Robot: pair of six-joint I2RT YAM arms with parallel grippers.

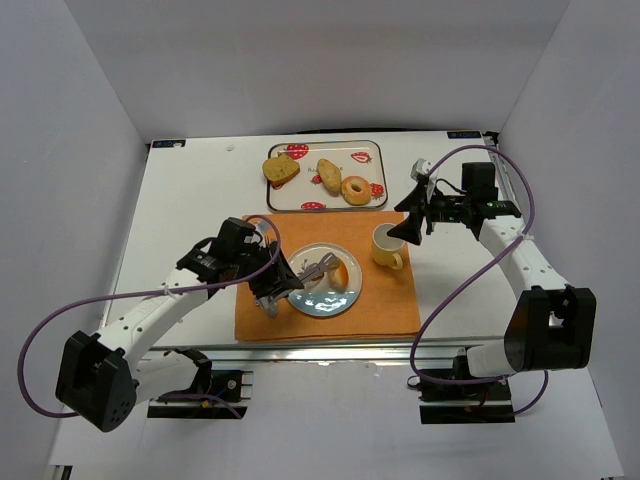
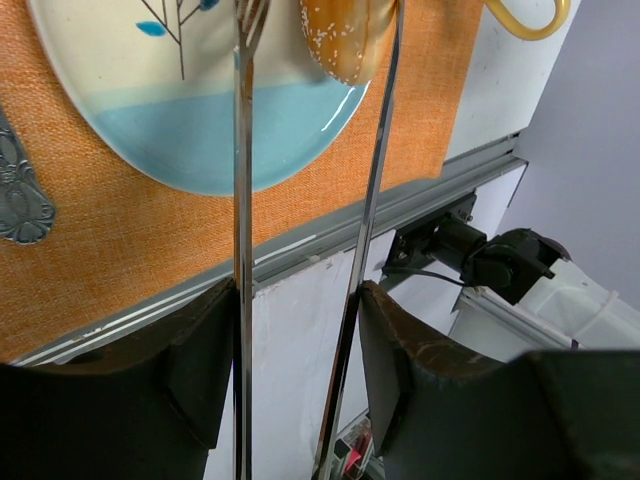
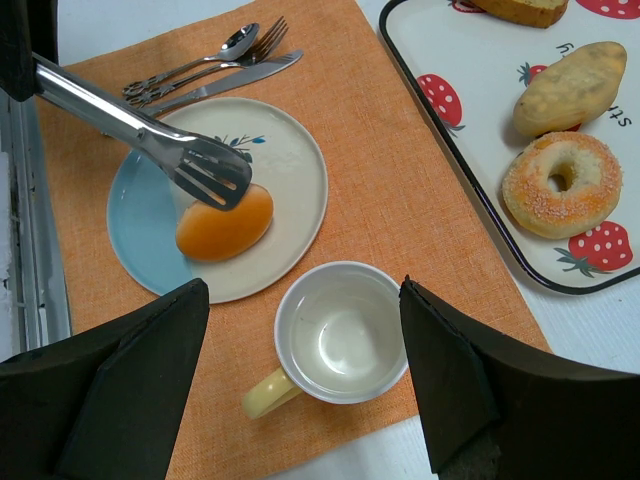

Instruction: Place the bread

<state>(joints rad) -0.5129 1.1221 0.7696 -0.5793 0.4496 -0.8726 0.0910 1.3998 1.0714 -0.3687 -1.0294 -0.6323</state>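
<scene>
Fingers: my left fingers press on the handles of the tongs, whose blades stand parted about the rounder roll. It lies on the plate ahead of them, so I count that half done. My right fingers are spread, holding nothing, over the cup.

Outstanding: longer roll, on the strawberry tray beyond my right fingers, between toast slice and bagel.

Room: half the plate is bare. The cup is just beside its rim, the cutlery near my left fingers. The tray lip must be crossed.

The only writing was small dark lettering on the strawberry-print tray, at about twelve o'clock from the bagel. The long roll partly covered it, and it was too fragmentary to read.
</scene>
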